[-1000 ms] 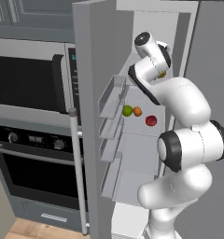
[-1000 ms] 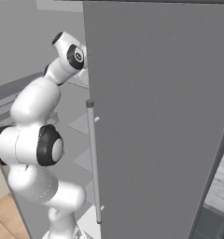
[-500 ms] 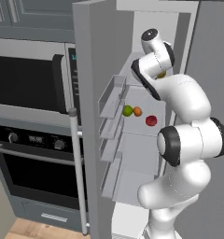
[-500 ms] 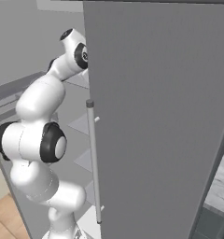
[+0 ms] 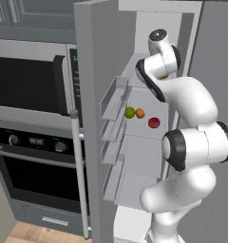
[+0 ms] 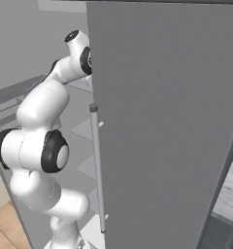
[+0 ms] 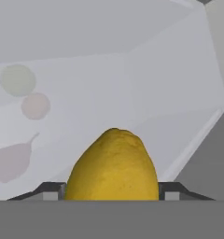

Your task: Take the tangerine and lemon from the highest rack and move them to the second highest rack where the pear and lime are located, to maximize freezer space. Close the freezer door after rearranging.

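Two dark fingertips of my tool [image 7: 113,193] flank the lemon [image 7: 112,165] on the top freezer rack, apparently gripping its firm, light, slightly slick rind across the middle.

The left base view looks from behind the arm [image 5: 192,142] into the open freezer [image 5: 149,61], the right base view faces the closed grey door [image 6: 162,121] beside it, both sharing the arm, while the hand view sits close over the lemon [image 7: 112,165].
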### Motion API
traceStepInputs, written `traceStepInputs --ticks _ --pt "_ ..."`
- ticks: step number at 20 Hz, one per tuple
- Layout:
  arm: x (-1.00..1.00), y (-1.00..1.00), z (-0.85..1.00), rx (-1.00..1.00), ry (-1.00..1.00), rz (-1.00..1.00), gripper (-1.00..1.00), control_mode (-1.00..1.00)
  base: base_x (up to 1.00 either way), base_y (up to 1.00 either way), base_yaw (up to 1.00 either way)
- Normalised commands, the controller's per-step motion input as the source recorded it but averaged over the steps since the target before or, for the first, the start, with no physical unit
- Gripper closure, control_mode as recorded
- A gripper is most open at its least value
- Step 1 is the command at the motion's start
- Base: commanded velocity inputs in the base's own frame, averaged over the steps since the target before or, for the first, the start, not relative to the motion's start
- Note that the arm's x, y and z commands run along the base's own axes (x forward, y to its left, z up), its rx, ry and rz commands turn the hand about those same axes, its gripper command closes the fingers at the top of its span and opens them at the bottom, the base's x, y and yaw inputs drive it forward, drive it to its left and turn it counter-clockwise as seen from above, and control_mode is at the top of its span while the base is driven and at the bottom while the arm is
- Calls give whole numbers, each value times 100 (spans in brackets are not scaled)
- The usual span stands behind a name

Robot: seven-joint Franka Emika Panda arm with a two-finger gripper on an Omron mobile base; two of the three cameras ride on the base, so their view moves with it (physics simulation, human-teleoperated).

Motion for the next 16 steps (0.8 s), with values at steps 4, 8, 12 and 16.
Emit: traceStepInputs --ticks 4,8,12,16 --pt "-57 35 -10 0 -12 0 100 -100 0 0 0" --pt "-67 45 -4 0 -6 0 100 -100 0 0 0" --pt "-80 33 -1 0 -1 2 100 -100 0 0 0" --pt "-78 31 -11 0 0 10 100 -100 0 0 0"
